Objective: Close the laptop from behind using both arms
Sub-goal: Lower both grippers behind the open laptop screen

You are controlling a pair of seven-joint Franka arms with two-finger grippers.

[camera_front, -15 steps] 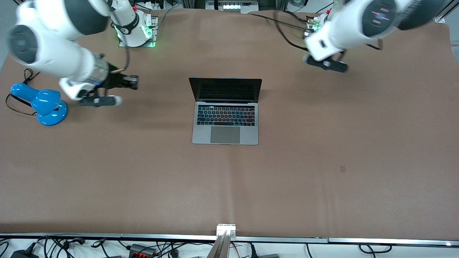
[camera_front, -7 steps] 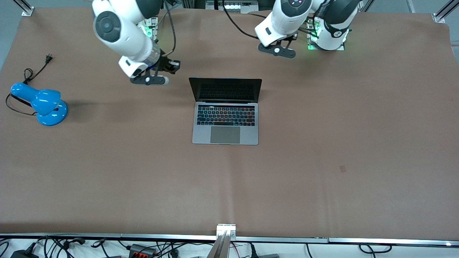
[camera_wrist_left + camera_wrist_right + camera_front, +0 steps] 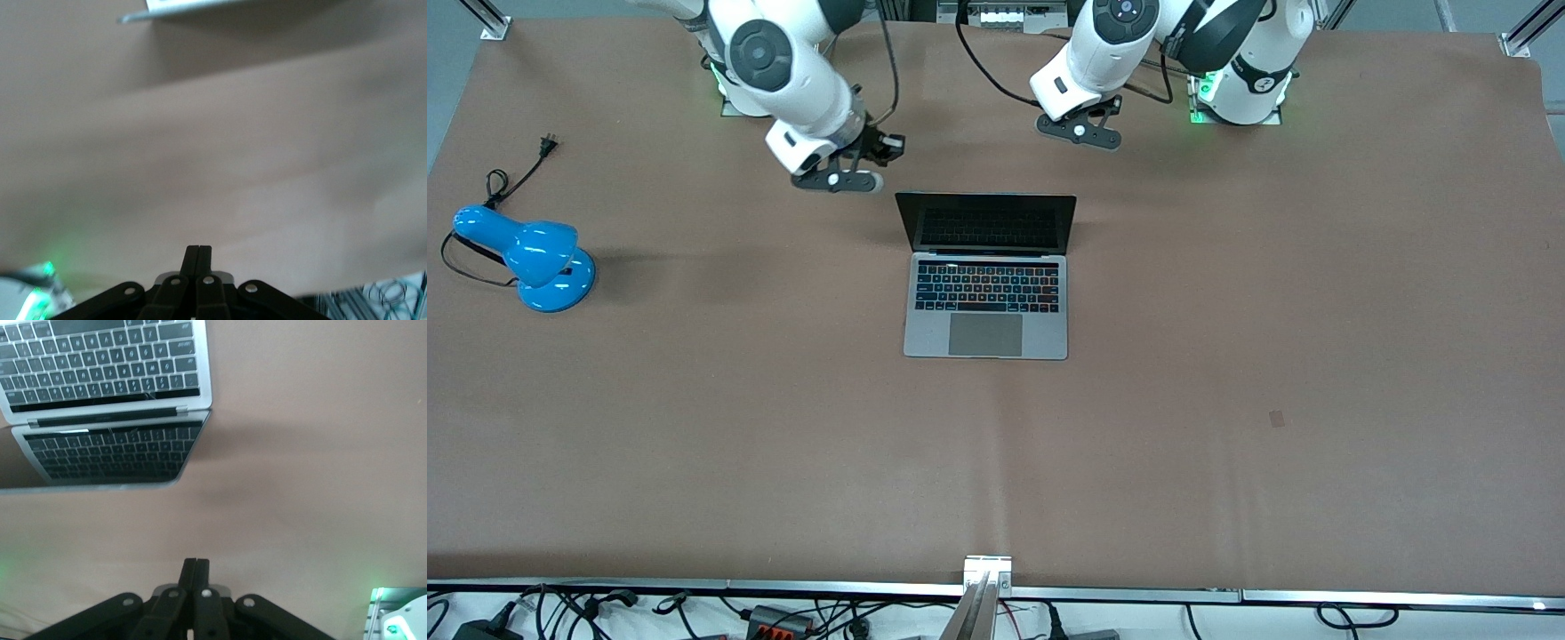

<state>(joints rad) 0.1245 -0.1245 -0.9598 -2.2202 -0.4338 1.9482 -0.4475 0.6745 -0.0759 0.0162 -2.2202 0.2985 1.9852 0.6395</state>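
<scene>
Illumination is even and bright from overhead across the matte brown tabletop (image 3: 1227, 373). Soft shadows lie beside the open grey metal laptop (image 3: 987, 276) and the glossy blue desk lamp (image 3: 525, 258). The left wrist view is blurred; green light glows at its corner.

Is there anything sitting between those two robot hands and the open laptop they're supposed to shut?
Nothing visible. Only bare table lies between the laptop and the right end effector or the left end effector. The blue lamp sits off toward the right arm's end.
</scene>
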